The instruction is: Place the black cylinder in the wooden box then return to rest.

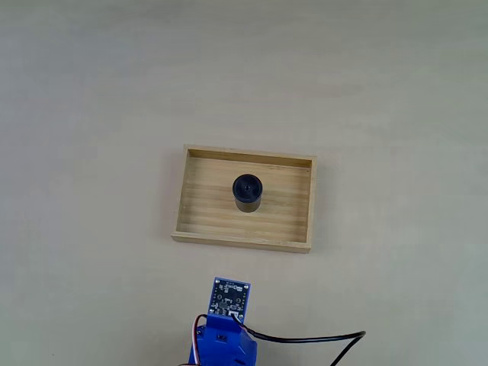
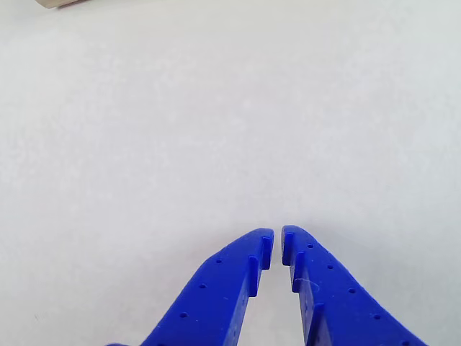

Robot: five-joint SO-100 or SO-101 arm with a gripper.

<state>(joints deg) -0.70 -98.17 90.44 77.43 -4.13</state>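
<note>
Blue plastic claw (image 2: 277, 241), its two tapered fingers dotted with small holes, sits nearly pressed together with only a thin slit between the tips, pinching nothing above the pale matte worktop (image 2: 230, 130). From the fixed view, the arm (image 1: 225, 328) is tucked at the bottom edge. Well beyond it, the short matte black cylinder (image 1: 247, 192) stands upright mid-floor in the shallow, grainy wooden box (image 1: 202, 210).

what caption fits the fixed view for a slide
Small matte black cylinder upright inside the pale wooden box, blue arm below.
</note>
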